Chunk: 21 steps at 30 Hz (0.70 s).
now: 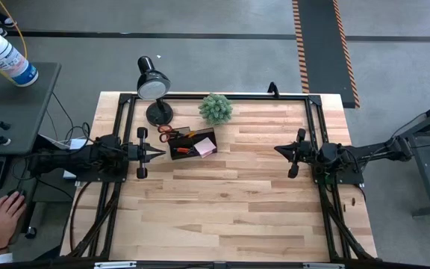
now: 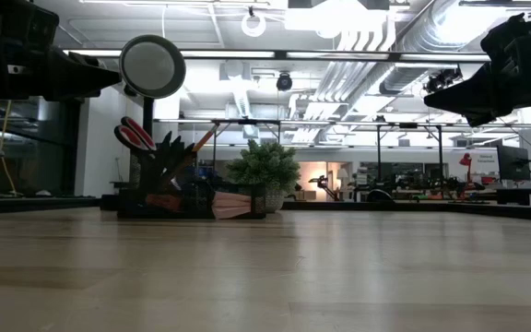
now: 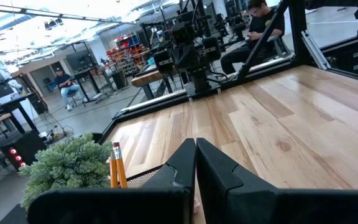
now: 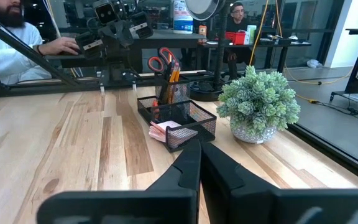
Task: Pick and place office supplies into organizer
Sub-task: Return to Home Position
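The black mesh organizer (image 1: pixel 192 143) (image 4: pixel 178 117) stands on the table's far left part, between lamp and plant. Orange-handled scissors (image 1: pixel 167 133) (image 4: pixel 161 62) and pencils (image 3: pixel 117 167) stand upright in it, and a pink notepad (image 1: pixel 205 147) (image 4: pixel 166 132) lies tilted at its right end. My left gripper (image 1: pixel 157 153) (image 3: pixel 196 155) hovers shut just left of the organizer, pointing level toward the table's right. My right gripper (image 1: pixel 278 149) (image 4: pixel 199 157) hovers shut at the table's right, pointing level toward the organizer. Neither holds anything.
A black desk lamp (image 1: pixel 153 86) (image 2: pixel 152 66) stands behind the organizer's left end, and a green potted plant (image 1: pixel 216 108) (image 4: pixel 260 102) behind its right end. Bare wood spreads over the middle and near part of the table (image 1: pixel 230 209). A person's hand (image 1: pixel 2 220) rests off-table, left.
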Each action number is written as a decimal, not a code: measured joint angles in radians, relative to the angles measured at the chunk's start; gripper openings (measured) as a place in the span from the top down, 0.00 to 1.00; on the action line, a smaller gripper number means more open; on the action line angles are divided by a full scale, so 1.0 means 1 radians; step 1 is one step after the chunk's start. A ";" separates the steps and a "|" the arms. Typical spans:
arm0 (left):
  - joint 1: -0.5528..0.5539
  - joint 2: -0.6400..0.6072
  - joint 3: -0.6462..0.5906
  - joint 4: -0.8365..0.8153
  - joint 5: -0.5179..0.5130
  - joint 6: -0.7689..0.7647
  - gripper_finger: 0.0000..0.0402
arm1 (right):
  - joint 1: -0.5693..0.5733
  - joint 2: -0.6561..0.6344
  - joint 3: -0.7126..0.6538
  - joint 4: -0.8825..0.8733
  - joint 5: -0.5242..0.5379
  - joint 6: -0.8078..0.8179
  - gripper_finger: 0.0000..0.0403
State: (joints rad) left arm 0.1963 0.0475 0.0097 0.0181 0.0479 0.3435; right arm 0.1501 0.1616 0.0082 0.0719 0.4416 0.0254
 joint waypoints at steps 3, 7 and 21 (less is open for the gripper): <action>0.000 0.000 0.000 0.000 0.000 0.000 0.99 | 0.000 0.000 0.000 0.000 0.000 0.000 0.99; 0.000 0.000 0.000 0.000 0.000 0.000 0.99 | 0.000 0.000 0.000 0.000 0.000 0.000 0.98; 0.000 0.000 0.000 0.000 0.000 0.000 0.99 | 0.000 0.000 0.000 0.000 0.000 0.000 0.99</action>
State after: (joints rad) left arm 0.1962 0.0475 0.0097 0.0181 0.0479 0.3435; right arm 0.1505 0.1616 0.0082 0.0719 0.4417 0.0254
